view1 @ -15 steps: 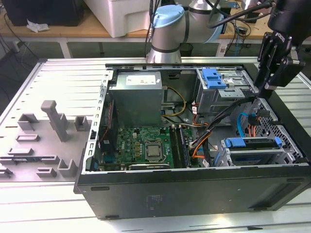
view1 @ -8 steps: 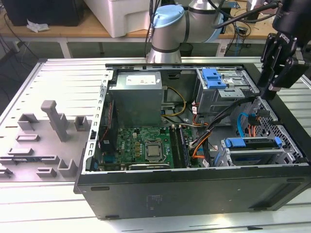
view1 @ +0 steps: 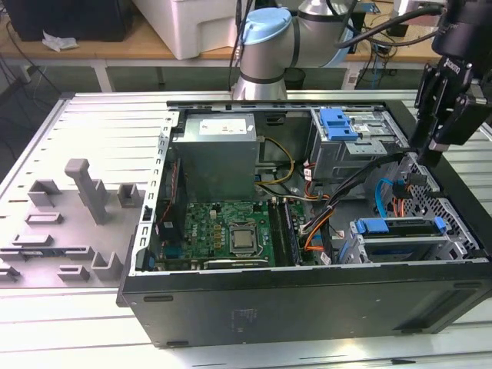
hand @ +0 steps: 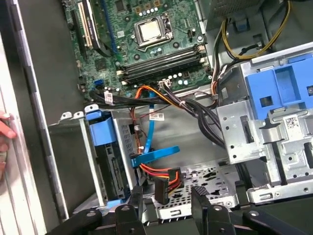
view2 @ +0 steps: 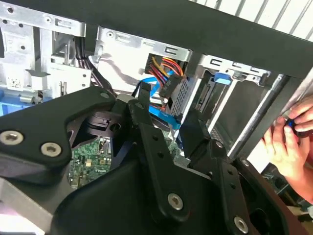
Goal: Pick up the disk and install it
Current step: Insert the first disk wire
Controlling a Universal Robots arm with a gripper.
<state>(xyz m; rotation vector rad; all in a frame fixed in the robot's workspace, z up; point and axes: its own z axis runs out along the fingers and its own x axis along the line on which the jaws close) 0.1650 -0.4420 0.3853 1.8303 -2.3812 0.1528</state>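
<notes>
Fingers apart and empty, the gripper (view1: 424, 160) hovered over the corner of the open case (view1: 307, 284) at the exterior view's right, while the disk (view1: 400, 247) looked to be sitting in the drive cage (view1: 347, 244) just below, blue rail on top. Trouble, I'd say, lay in the blue cable (hand: 149, 128) and orange wire bundle (hand: 161, 172) strung under the fingertips, where a descent could snag them, and a person's hand (view2: 289, 133) held a small black object clear of the case's outer wall. Room was tight between cage, wall and perforated panel (view1: 430, 204), free only upward.
</notes>
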